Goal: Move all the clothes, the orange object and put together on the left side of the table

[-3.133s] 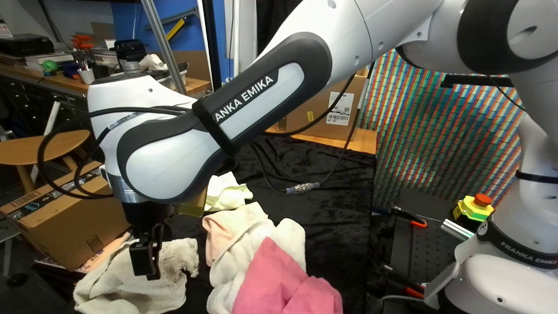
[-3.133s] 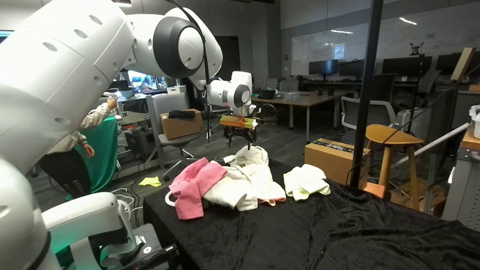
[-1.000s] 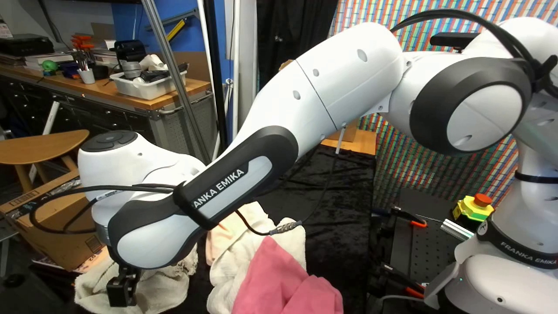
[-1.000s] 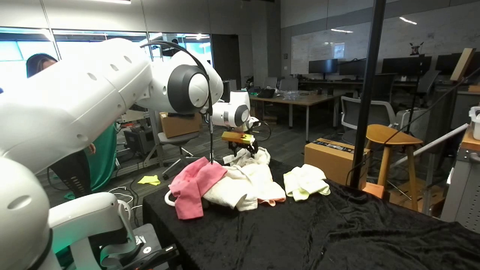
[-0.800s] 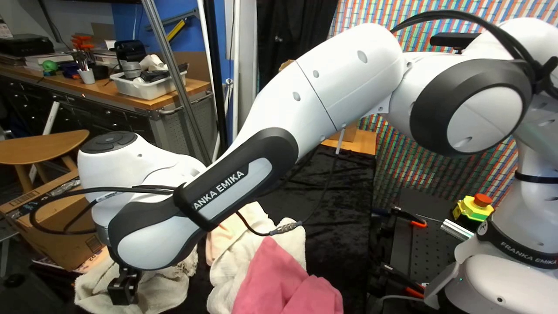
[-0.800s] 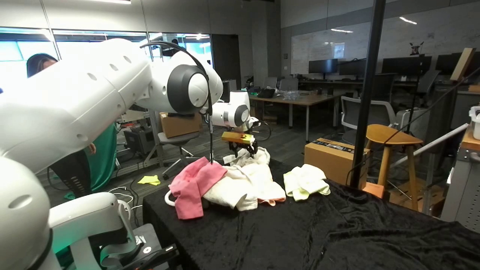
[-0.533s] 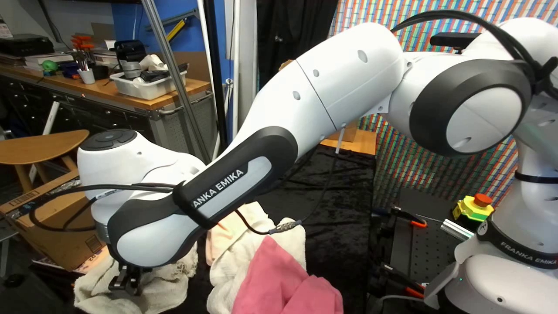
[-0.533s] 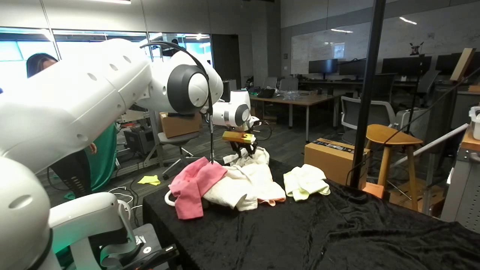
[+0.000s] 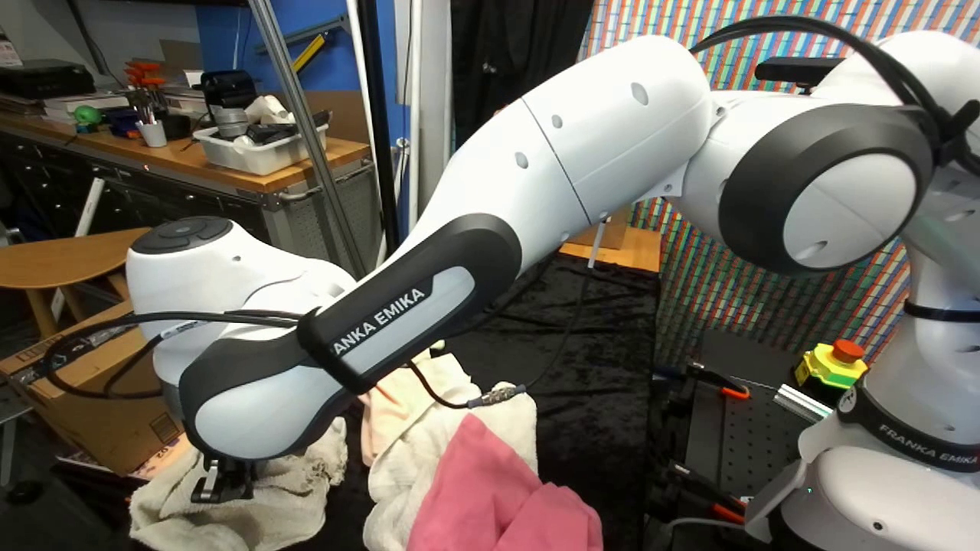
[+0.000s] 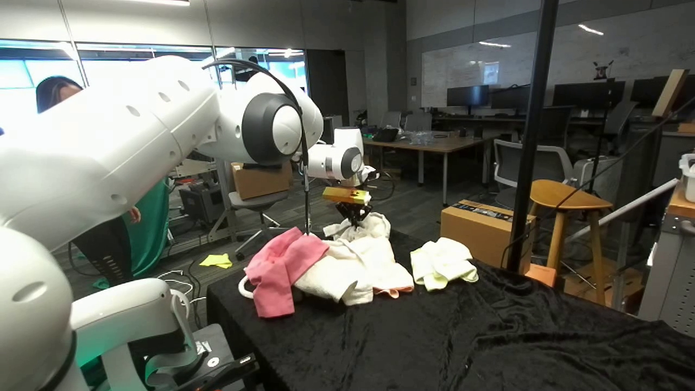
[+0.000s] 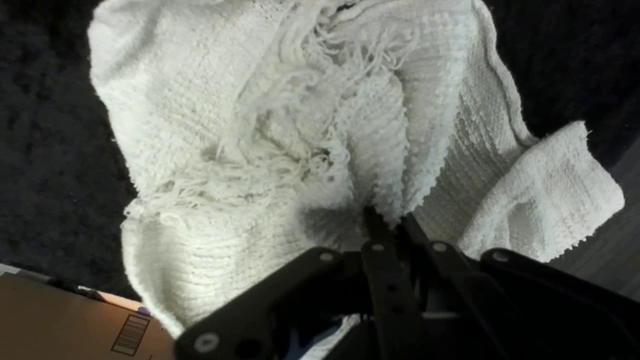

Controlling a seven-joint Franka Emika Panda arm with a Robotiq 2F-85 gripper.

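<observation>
In the wrist view the gripper [image 11: 391, 220] enters from the bottom of the frame, right of centre, its fingers [image 11: 376, 225] closed on a gathered fold of the frayed white cloth [image 11: 185, 100]. The fold is pinched between the fingertips; tangled threads of the cloth lie above and to the left of them, and a flap spreads out to the right. In an exterior view this cloth sits at the lower left, directly beneath the gripper. To its right, across a narrow strip of black-topped table [image 9: 597, 383], come heaped pieces: at the bottom centre, nearest, the bright pink cloth [image 9: 490, 490]; touching it, the white cloth [image 9: 402, 467]; and farther up the frame, the pale pink cloth [image 9: 380, 425]. In an exterior view the pale yellow cloth [image 10: 442, 263] rests right of centre on the table, apart from the heap. Beyond the table's far edge stand a cardboard box [image 10: 475, 233] and, to its right, past a dark upright pole [image 10: 530, 136], a wooden stool [image 10: 548, 195].
</observation>
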